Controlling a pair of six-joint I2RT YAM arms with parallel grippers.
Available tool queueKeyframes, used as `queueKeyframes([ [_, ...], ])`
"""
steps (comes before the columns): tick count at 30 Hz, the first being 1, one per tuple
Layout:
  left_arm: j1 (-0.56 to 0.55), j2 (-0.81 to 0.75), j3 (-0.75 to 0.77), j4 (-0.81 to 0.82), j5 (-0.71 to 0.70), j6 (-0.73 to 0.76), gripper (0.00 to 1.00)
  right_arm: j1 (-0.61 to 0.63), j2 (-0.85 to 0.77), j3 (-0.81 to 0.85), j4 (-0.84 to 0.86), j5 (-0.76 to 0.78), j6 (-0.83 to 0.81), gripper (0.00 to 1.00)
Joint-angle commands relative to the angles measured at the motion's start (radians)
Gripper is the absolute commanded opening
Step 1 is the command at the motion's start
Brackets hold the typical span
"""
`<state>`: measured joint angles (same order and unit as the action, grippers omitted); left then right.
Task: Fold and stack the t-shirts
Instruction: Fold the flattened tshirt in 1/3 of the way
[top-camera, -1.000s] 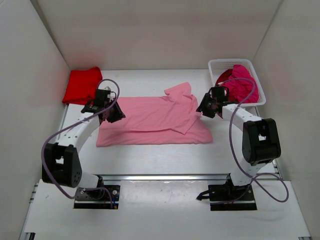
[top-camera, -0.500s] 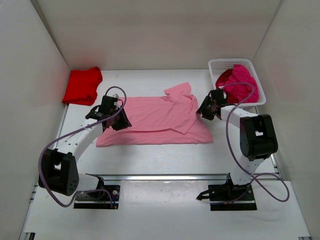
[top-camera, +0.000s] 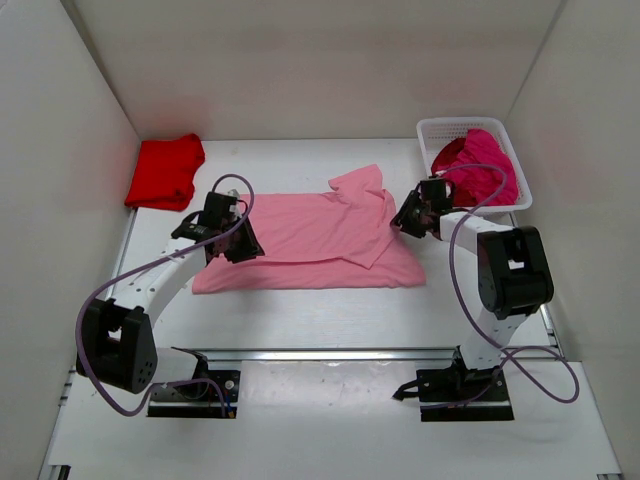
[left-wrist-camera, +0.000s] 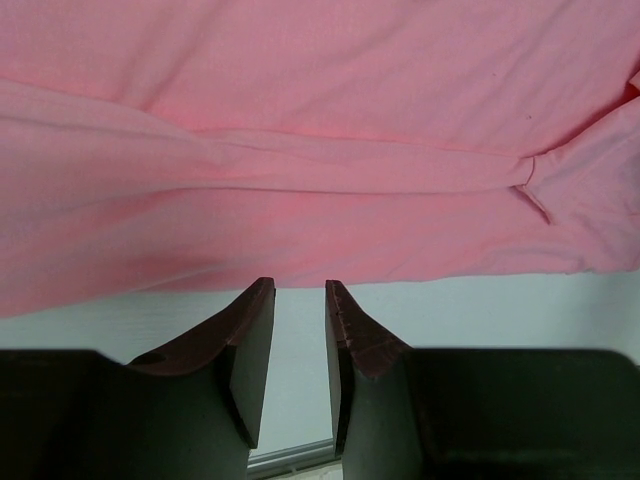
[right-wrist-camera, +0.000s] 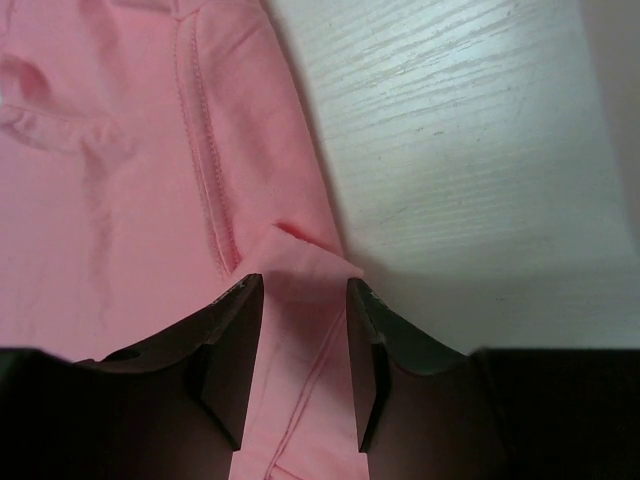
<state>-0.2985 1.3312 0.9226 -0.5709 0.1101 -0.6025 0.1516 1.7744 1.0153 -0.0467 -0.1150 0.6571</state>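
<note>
Centrally, pink t-shirt (top-camera: 300, 236) spread out — right end effector (right-wrist-camera: 302, 284) astride its corner

A white plastic mesh basket (top-camera: 428, 138) sits at two o'clock on the pale worktop (top-camera: 320, 300), in the far corner where the back wall (top-camera: 320, 70) meets the right wall (top-camera: 590, 130). A left wall (top-camera: 50, 150) closes nine o'clock. A metal rail (top-camera: 330, 354) crosses at six o'clock.
</note>
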Motion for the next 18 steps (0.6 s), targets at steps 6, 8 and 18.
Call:
queueKeyframes([
  [6, -0.04, -0.033, 0.015, -0.001, 0.028, -0.016, 0.38, 0.063, -0.084, -0.009, -0.081, 0.17, 0.007, 0.36],
  [8, -0.074, -0.029, 0.01, 0.014, 0.045, -0.028, 0.38, 0.055, -0.073, -0.014, -0.094, 0.172, 0.027, 0.35],
  [18, -0.113, -0.066, -0.028, 0.014, 0.057, -0.036, 0.38, 0.028, -0.039, -0.003, -0.056, 0.115, 0.026, 0.33],
])
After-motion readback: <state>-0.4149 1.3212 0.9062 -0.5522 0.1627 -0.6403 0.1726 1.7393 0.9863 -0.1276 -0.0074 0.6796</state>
